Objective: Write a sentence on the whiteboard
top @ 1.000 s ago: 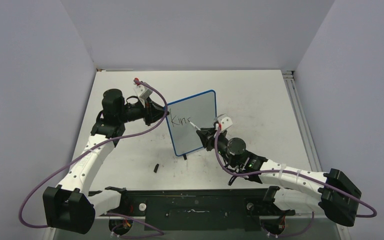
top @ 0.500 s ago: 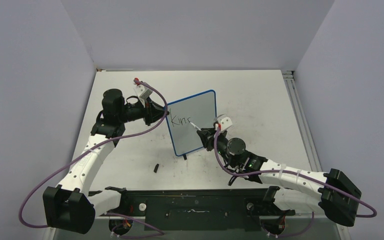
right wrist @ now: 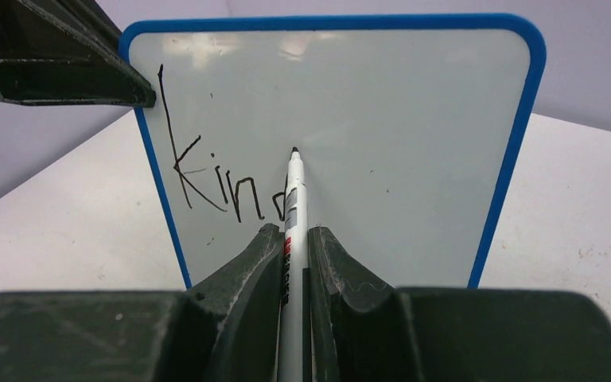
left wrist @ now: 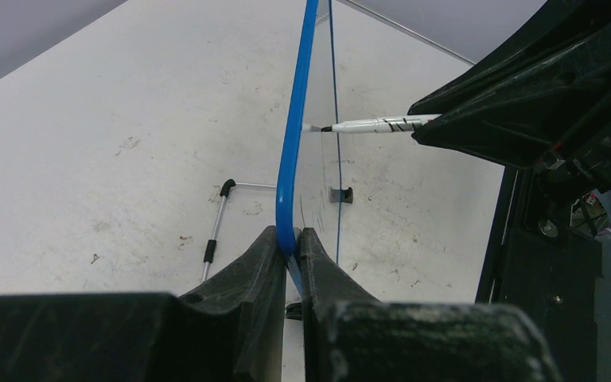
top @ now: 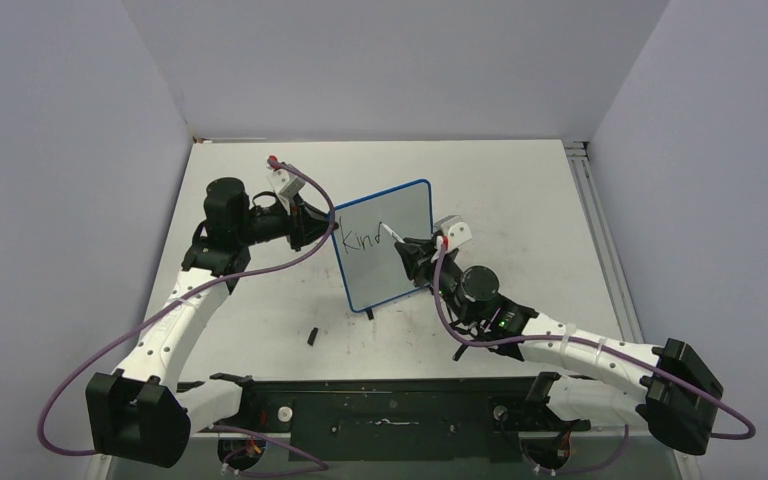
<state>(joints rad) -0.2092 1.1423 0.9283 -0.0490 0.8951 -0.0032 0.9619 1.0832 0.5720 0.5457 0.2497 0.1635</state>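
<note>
My left gripper [left wrist: 290, 239] is clamped on the left edge of the small rectangular whiteboard [top: 370, 275] with the thin blue rounded-corner frame, both fingers pressed flat against the frame's two sides. The board stands upright near the middle of the scuffed white table [top: 520, 200], turned at an angle so its writing face looks toward my right arm; one small black foot [top: 370, 314] shows under its lower edge.

My right gripper [right wrist: 290, 239] is closed tight on a slim white marker [right wrist: 294, 191] with a black tip and red and black print on its barrel. The marker runs out between the fingers toward the board, and from my left wrist its tip meets the writing surface.

Black handwritten lettering [top: 362, 241] sits on the upper left of the board and reads "Kind" from above (at my right wrist the marker's barrel hides part of the last letter). The tip stands just above and right of that letter.

A small black piece [top: 313, 336] lies on the table, apart from the board, on the near side.
</note>
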